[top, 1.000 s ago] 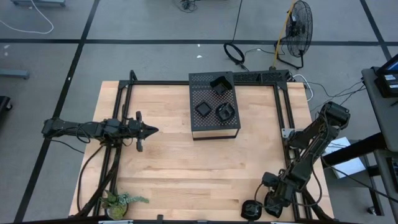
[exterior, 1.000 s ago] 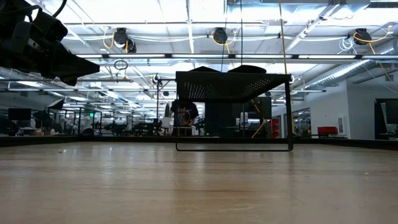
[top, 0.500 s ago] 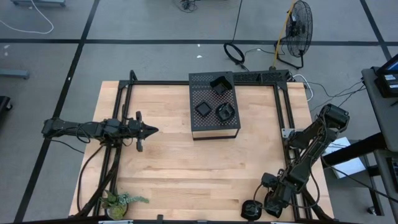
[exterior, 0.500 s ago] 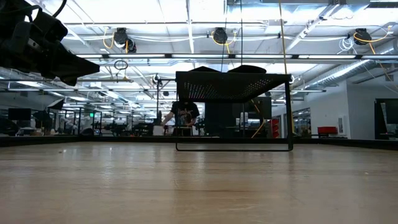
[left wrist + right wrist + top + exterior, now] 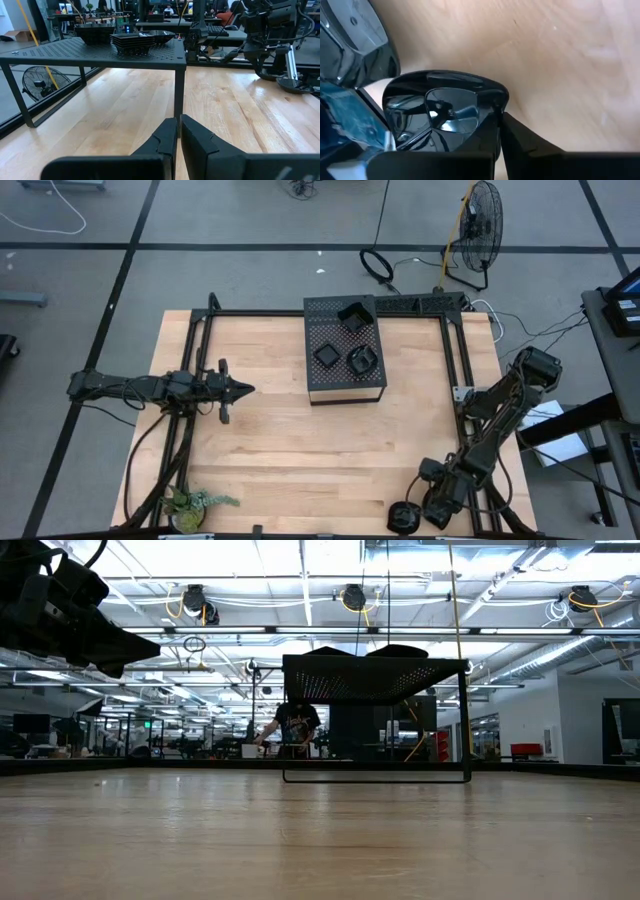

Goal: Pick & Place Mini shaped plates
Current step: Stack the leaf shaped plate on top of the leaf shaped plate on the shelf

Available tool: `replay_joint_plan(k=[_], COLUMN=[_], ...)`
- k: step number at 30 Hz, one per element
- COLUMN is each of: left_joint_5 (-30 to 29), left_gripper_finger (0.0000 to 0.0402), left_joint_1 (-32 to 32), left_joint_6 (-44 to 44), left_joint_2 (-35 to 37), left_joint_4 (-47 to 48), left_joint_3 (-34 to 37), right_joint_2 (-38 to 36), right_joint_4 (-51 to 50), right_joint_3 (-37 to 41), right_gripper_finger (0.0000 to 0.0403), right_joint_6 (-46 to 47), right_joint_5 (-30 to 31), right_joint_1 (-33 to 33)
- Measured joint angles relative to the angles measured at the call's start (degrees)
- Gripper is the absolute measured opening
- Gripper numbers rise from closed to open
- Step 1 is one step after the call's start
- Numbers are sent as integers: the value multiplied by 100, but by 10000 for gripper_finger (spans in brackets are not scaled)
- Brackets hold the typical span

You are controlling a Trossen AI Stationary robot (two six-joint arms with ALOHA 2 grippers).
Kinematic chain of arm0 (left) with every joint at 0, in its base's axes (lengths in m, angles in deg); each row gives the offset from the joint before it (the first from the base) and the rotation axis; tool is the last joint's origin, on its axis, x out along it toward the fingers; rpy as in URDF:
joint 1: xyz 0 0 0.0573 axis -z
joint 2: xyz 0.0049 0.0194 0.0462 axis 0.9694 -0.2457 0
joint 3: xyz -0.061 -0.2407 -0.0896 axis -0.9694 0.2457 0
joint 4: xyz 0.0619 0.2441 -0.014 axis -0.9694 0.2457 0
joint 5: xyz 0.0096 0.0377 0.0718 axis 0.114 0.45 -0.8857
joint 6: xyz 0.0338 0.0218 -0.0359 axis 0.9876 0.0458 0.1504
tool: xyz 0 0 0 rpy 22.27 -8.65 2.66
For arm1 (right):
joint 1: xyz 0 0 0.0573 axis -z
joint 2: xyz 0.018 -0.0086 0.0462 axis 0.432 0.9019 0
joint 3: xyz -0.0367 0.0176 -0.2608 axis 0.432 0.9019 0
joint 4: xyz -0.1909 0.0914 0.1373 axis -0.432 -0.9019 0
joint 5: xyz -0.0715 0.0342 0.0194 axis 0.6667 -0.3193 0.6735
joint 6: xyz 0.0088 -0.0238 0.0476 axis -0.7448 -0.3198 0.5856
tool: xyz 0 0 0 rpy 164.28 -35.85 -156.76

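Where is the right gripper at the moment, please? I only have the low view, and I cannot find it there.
Observer: The right gripper is low at the table's right edge, at the end far from the perforated box, beside a mini plate.
Operator: Does it hold that plate?
Observer: Its wrist view shows the fingers shut at the plate's rim, seemingly pinching it.
Operator: What sits on the box?
Observer: From above, three groups of plates.

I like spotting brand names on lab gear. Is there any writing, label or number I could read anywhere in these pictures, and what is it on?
No readable text: none on the perforated box, the mini shaped plates or either arm.
Screens at the far right edge of the high view: too small to read.
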Motion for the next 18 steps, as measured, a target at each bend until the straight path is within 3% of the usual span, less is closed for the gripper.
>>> replay_joint_plan(k=[4, 18], left_joint_5=[0, 0], left_gripper_finger=[26, 26], left_joint_1=[0, -1], left_joint_6=[0, 0], left_joint_2=[1, -1], left_joint_4=[0, 0], left_joint_3=[0, 0], right_joint_2=[0, -340], right_joint_4=[-32, -1196], right_joint_3=[0, 0], right_gripper_finger=[4, 1], right_joint_6=[67, 273], right_joint_5=[58, 1678], right_joint_1=[165, 912])
